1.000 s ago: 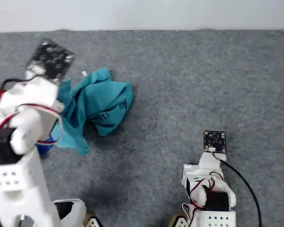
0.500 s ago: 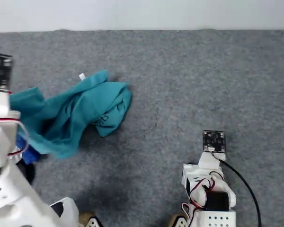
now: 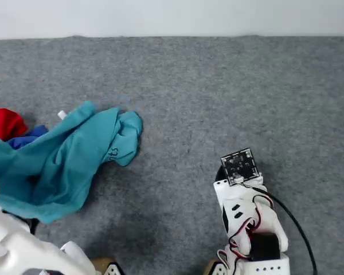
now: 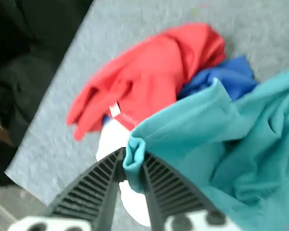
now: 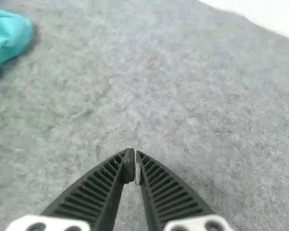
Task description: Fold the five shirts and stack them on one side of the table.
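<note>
Left gripper (image 4: pixel 133 166) is pinched on a hem fold of the teal shirt (image 3: pixel 63 166). The shirt is crumpled at the left side of the table (image 3: pixel 218 86), overlapping the blue shirt (image 3: pixel 26 139), with the red shirt (image 3: pixel 4 123) just beside. Dark print (image 3: pixel 112 153) and white tag (image 3: pixel 62 114) on the teal are not fully readable. Right gripper (image 5: pixel 131 166) is closed on nothing, over grey felt.

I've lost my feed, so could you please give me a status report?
Left gripper shut on teal shirt. Right gripper shut, empty. Red shirt, blue shirt lie alongside.
</note>
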Controlling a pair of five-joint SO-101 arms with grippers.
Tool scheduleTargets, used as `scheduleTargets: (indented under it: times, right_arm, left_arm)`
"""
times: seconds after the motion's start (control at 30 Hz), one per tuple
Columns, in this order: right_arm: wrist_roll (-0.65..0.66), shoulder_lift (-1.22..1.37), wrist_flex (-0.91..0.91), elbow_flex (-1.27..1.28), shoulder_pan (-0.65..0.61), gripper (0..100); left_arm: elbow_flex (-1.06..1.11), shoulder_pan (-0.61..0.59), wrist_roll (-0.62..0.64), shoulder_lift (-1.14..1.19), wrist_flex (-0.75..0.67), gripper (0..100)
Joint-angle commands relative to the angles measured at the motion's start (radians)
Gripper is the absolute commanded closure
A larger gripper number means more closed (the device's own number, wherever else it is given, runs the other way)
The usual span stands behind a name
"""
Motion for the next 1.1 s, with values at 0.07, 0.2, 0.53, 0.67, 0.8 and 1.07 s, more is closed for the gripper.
scheduleTargets:
  times: [0.07,0.2,0.53,0.67,0.8,1.07]
  right_arm:
    - [0.006,0.369,0.016,-0.301,-0.054,99.1]
    - [0.005,0.694,0.064,-0.543,-0.11,99.1]
    - [0.003,1.233,0.05,-0.945,-0.309,99.1]
    - [0.003,1.374,-0.058,-1.048,-0.404,99.1]
    - [0.003,1.517,-0.229,-1.119,-0.466,99.1]
    - [-0.003,1.833,-0.387,-1.307,-0.522,91.6]
  left_arm:
    - [0.067,-0.044,0.008,-0.021,0.012,99]
    - [0.07,-0.035,0.009,-0.021,0.012,99]
    - [0.087,0.012,0.006,-0.023,0.014,99]
    - [0.16,0.117,0.006,-0.083,0.014,99]
    - [0.257,0.242,0.006,-0.198,0.012,99]
    - [0.417,0.321,0.005,-0.362,-0.032,99]
